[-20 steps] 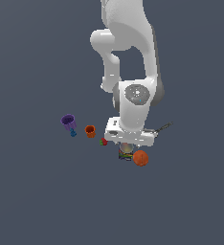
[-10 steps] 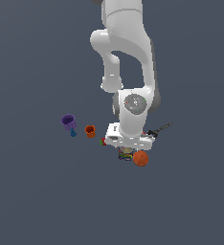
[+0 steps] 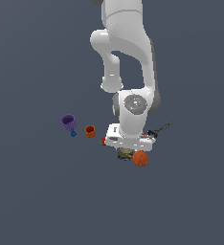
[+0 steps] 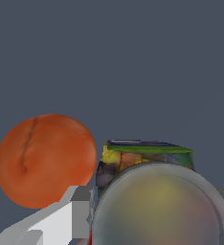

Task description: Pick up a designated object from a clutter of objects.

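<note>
Your white hand [image 3: 125,147] sits low over the clutter, and the small short cylindrical can with the silvery-grey top [image 4: 154,201] lies directly beneath it, between the pale grey fingers [image 4: 61,222] that show on either side of it in the wrist view. You cannot tell from these frames whether the fingers press the can or merely flank it, so the hand's closure stays uncertain.

The can's top is a dull, blurred silver disc with a faint yellowish sheen. Its label is a patchwork of yellow, red, green and dark blue; no writing or brand can be read.

In the exterior view only a sliver of the can [image 3: 124,154] peeks out under the hand. The round orange ball [image 3: 140,158] rests just beside it at about 4 o'clock; whether they touch is unclear. From the can, the small orange cup [image 3: 90,131] lies toward 10 o'clock, the purple cup [image 3: 68,121] farther that way, and the thin black tool [image 3: 160,128] toward 2 o'clock on the dark grey desk [image 3: 47,201].
</note>
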Action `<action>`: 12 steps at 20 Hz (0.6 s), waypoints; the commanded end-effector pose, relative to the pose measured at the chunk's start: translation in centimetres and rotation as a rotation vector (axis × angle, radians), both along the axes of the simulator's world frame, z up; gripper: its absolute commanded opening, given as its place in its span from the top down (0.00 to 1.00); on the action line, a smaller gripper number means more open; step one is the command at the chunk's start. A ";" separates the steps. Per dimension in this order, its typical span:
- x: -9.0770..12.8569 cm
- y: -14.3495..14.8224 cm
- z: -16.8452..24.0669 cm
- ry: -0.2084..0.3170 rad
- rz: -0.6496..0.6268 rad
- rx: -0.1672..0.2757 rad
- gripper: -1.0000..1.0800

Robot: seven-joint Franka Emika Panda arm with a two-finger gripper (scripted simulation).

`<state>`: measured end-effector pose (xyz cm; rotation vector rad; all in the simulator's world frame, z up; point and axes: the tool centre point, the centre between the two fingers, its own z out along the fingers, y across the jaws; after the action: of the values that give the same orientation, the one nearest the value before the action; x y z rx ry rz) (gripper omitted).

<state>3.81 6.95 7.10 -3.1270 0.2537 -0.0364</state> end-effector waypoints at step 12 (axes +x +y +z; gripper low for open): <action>-0.5 -0.3 1.0 0.001 0.000 0.000 1.00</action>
<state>3.34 6.74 7.56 -3.1280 0.2535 -0.0291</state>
